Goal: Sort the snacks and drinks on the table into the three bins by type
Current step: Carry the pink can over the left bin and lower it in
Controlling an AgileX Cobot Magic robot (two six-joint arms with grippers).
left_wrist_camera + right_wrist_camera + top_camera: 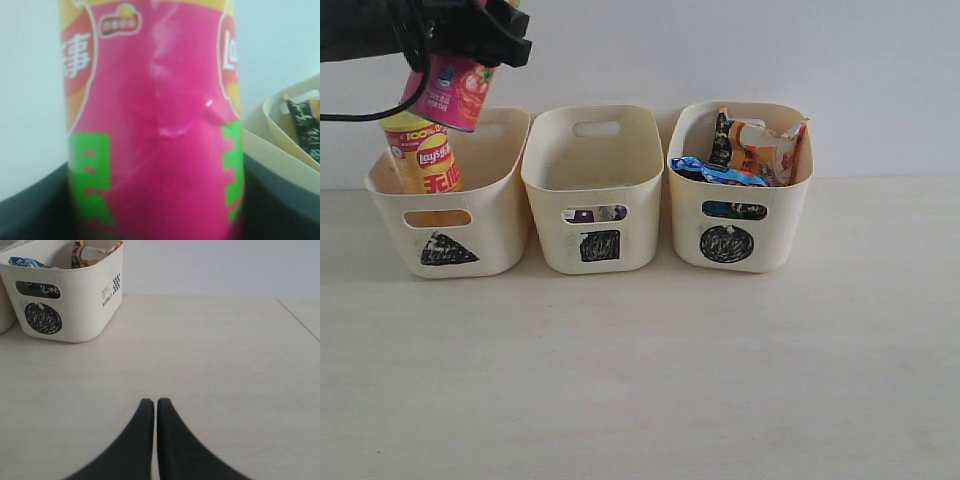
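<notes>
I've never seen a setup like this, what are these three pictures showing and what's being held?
This is a robot with two arms, each ending in a pincer called a gripper. One picture comes from a camera off the arms, facing a pale table; the other two from cameras on the wrists. The left gripper holds a pink chip tube over the triangle bin, where a yellow tube stands; the pink close-up is that tube. The right gripper is shut and empty over the table, near the circle bin holding snack packets. The square bin sits between.
</notes>
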